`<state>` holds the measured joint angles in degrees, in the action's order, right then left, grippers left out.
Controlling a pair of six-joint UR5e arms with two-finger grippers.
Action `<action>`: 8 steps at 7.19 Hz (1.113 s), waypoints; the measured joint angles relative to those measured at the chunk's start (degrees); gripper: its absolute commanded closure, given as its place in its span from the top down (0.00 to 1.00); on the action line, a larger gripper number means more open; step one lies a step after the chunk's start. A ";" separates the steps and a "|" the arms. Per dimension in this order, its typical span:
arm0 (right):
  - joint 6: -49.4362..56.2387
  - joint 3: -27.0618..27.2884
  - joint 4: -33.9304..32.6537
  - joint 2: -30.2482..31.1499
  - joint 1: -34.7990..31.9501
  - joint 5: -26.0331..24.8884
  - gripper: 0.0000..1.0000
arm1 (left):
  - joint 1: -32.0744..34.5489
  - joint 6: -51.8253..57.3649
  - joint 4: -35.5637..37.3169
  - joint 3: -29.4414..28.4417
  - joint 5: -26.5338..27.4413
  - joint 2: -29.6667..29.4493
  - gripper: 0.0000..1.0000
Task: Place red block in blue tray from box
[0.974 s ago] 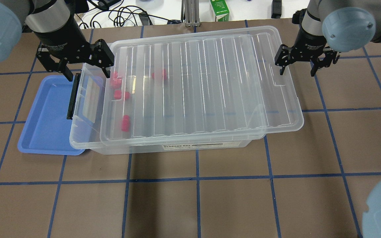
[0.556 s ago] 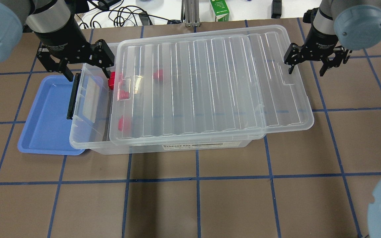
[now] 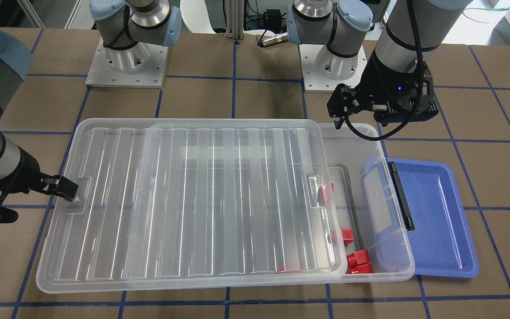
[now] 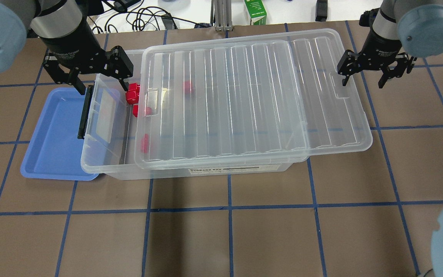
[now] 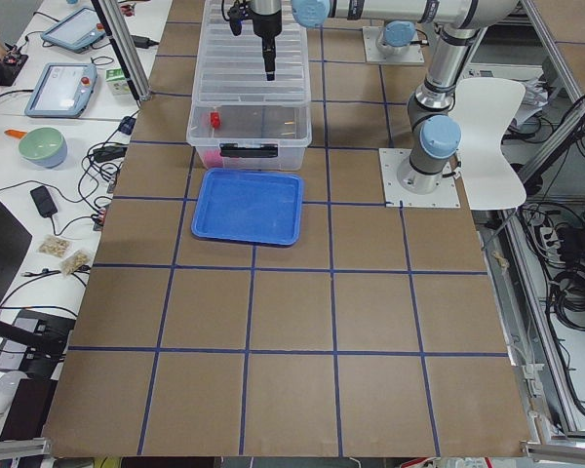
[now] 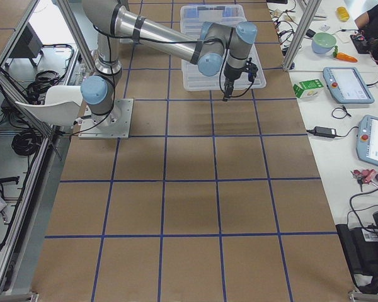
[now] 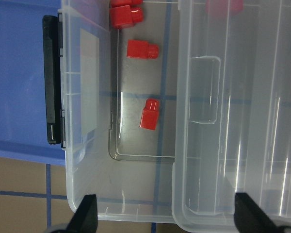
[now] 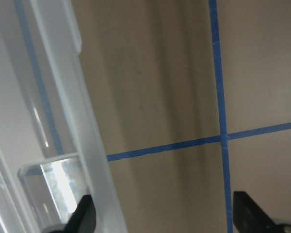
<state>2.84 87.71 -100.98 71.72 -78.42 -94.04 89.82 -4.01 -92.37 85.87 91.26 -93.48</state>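
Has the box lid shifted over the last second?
Yes. The lid has slid toward the robot's right, away from the black latch bar, which stayed put, and more of the red blocks are uncovered.

A robotics lab: two industrial arms (image 6: 157, 33) stand bolted on metal base plates (image 3: 104, 79) to a brown surface (image 5: 292, 322) gridded with blue tape (image 5: 246, 351). Beyond the right pincer (image 4: 362, 82), away from the robot's bases, a white bench (image 6: 321, 182) carries teach pendants (image 6: 348, 85) and loose cables (image 4: 144, 17); aluminium posts (image 6: 298, 34) frame the cell.
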 measured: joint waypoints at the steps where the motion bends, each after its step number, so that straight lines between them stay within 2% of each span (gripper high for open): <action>1: 0.92 -0.07 -0.03 0.00 0.37 -0.37 1.00 | 0.00 -0.04 0.00 0.00 -0.02 -0.01 1.00; 8: 6.44 -0.20 -0.23 -0.08 3.16 -1.02 1.00 | 0.06 -0.12 0.08 0.02 -0.02 -0.14 1.00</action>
<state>9.28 87.50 -101.20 71.63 -75.26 -95.05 89.89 -4.13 -92.29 85.89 91.24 -93.62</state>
